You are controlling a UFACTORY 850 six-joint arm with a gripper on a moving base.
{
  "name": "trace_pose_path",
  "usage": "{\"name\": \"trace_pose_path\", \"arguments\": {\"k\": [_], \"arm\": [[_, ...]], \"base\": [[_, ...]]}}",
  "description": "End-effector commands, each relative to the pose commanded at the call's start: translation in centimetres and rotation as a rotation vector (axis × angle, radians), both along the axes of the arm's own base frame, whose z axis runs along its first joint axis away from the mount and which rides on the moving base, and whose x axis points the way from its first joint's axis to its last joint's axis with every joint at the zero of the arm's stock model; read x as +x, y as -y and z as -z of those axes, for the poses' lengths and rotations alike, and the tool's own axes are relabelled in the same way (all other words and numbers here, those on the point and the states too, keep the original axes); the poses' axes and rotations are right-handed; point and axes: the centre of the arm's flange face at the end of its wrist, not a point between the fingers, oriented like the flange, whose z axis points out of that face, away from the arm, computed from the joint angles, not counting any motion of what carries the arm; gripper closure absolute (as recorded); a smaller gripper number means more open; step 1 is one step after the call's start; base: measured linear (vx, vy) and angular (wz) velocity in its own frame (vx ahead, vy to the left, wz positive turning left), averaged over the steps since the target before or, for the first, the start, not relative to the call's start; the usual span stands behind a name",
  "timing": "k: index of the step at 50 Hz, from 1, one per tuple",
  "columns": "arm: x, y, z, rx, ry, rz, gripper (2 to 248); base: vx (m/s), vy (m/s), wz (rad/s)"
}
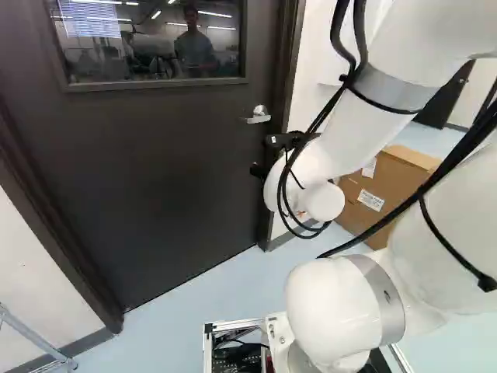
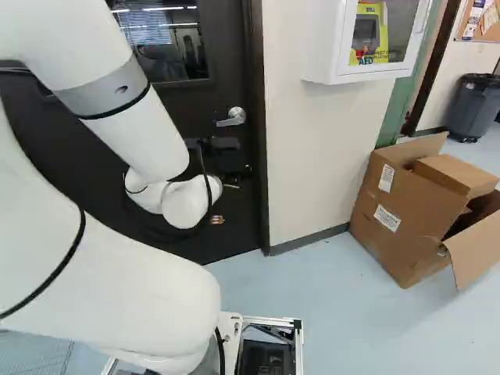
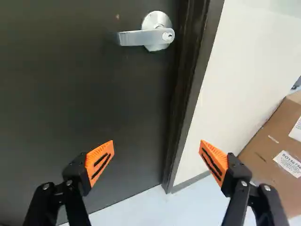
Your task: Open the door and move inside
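1. Facing a shut door (image 3: 84, 89) here, with its lever (image 3: 136, 37) sitting level on the right side, near the frame (image 3: 190, 89). The free end points left.

2. The gripper (image 3: 157, 143) stands wide open, nothing between its fingers, lower than the lever. One finger is over the door, the other right of the frame, over the wall (image 3: 235, 70).

3. So up it needs to go, and a little left, before any push ahead. Going straight in from here risks jamming the right finger on the frame.

4. Best spot, I'd say: the outer half of the lever, away from the pivot, where a light press turns it. Fingers can close round it or bear down from above.

5. Then swing down in an arc, following the lever; a straight pull could slip off the end.

6. Hold it down while the base (image 1: 233, 323) eases the door. It looks like a push, but I can't be sure, so test gently.

7. Watch the box (image 3: 268, 155) on the right; the arm and base want room there going through.
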Motion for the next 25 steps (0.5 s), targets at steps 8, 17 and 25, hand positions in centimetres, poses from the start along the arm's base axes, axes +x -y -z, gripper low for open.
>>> {"name": "trace_pose_path", "arguments": {"k": [8, 17, 25], "arm": [[0.5, 0.0, -0.8, -0.010, 0.023, -0.016, 3], [1.1, 0.2, -1.7, -0.026, 0.053, -0.037, 3], [1.7, 0.3, -2.6, -0.041, 0.083, -0.056, 3]], "base": [[0.000, 0.000, 0.000], [0.000, 0.000, 0.000], [0.000, 0.000, 0.000]]}}
